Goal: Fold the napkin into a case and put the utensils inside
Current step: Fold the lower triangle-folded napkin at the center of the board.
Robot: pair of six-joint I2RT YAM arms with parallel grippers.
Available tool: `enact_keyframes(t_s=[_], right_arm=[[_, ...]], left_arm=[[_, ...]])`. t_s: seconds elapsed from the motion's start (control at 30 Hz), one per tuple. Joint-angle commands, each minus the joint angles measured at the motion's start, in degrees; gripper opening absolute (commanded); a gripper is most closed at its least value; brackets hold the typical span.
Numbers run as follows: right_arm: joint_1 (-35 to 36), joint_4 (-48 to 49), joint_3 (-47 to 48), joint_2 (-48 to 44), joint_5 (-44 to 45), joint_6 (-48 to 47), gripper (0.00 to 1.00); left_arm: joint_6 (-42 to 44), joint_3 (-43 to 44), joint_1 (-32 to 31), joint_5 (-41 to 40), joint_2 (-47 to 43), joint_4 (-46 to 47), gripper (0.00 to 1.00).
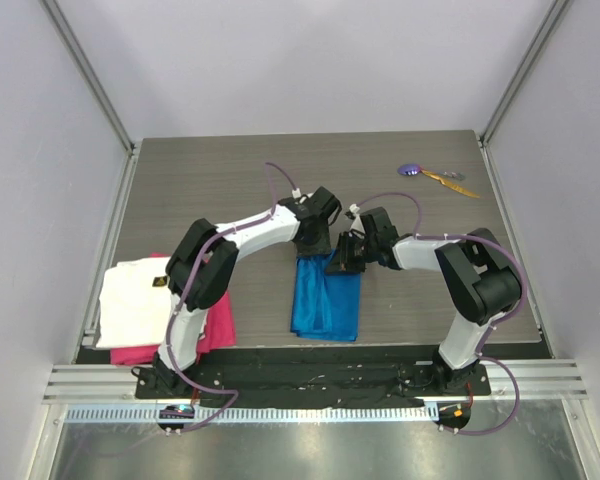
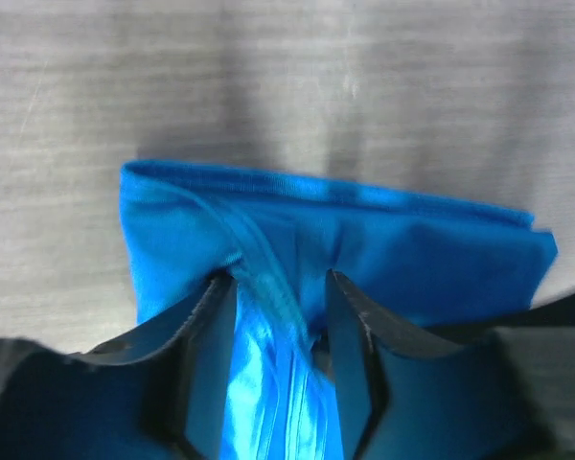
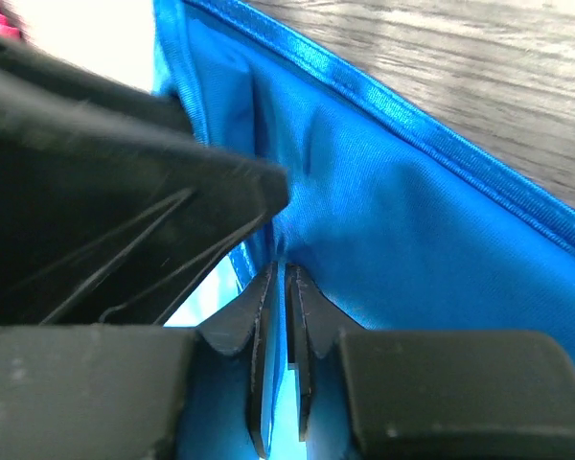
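Your left claw (image 2: 280,345) stood open, fingers astride a raised ridge of the napkin (image 1: 327,298) without pinching it. Your right claw (image 3: 285,326) was nearly closed, nipping a thin fold of the same cloth (at its far end). The napkin lay folded narrow at the table's (image 1: 230,180) centre. The utensils (image 1: 442,179) lay far right, close together. A white cloth (image 1: 138,300) overlapped a pink cloth (image 1: 218,325), near left.
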Motion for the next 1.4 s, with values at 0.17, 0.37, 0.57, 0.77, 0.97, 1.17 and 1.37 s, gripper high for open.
enact_keyframes(t_s=[0.17, 0.37, 0.57, 0.77, 0.97, 1.17, 1.37], right_arm=[[-1.11, -0.27, 1.55, 1.31, 1.12, -2.34, 0.16], [-1.55, -0.45, 1.81, 1.84, 0.33, -2.61, 0.15], [-1.46, -0.27, 1.9, 2.1, 0.07, -2.61, 0.14], [-1.55, -0.36, 1.99, 2.02, 0.07, -2.52, 0.14], [-1.72, -0.36, 1.81, 2.36, 0.07, -2.61, 0.13], [-1.72, -0.27, 2.25, 2.89, -0.19, -2.7, 0.13], [-1.72, -0.62, 3.04, 3.24, -0.46, -2.7, 0.11]], left_arm=[[0.1, -5.19, -0.18, 1.44, -9.84, 4.0, 0.54], [0.28, -9.22, -0.09, -1.0, -14.77, 3.56, 0.52], [0.19, -9.42, 0.17, -1.63, -13.55, 1.81, 0.09], [-1.22, -4.58, 0.17, -5.41, -8.19, -5.22, 0.0], [-1.57, -2.21, 0.26, -4.71, -4.14, -4.79, 0.0], [-1.13, 1.22, 0.26, -3.57, -1.24, -3.82, 0.0], [-2.36, -1.49, -0.09, -1.54, -3.34, -0.23, 0.0]])
